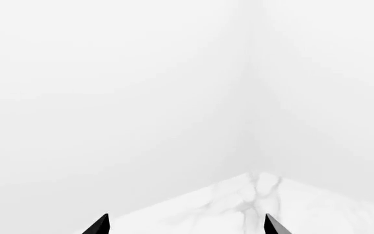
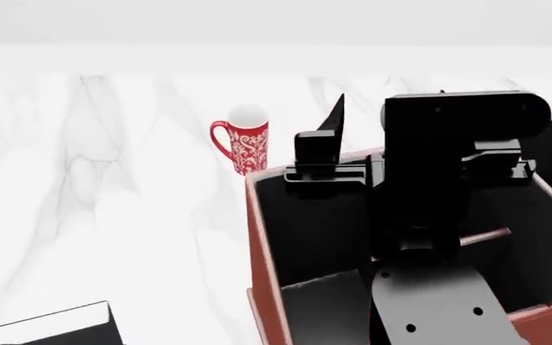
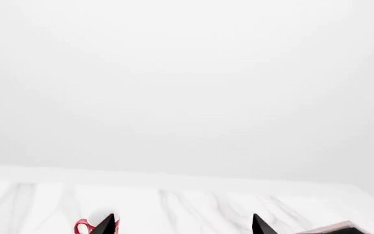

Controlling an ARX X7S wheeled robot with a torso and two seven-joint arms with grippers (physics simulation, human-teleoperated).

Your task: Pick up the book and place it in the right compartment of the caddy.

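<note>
The reddish-brown caddy (image 2: 261,237) with pale pink rims and a black inside stands at the lower right of the head view; its rim corner also shows in the right wrist view (image 3: 338,227). My right arm reaches over the caddy. My right gripper (image 3: 181,225) is open and empty and points past the caddy's far rim; one of its fingers (image 2: 336,118) sticks up there. A black slab with a white edge, apparently the book (image 2: 60,327), lies at the lower left, cut by the frame. My left gripper (image 1: 187,225) is open and empty over the table's far corner.
A red patterned mug (image 2: 247,147) stands on the white marble table (image 2: 113,180) just beyond the caddy's far left corner; it also shows in the right wrist view (image 3: 83,226). White walls close the table at the back.
</note>
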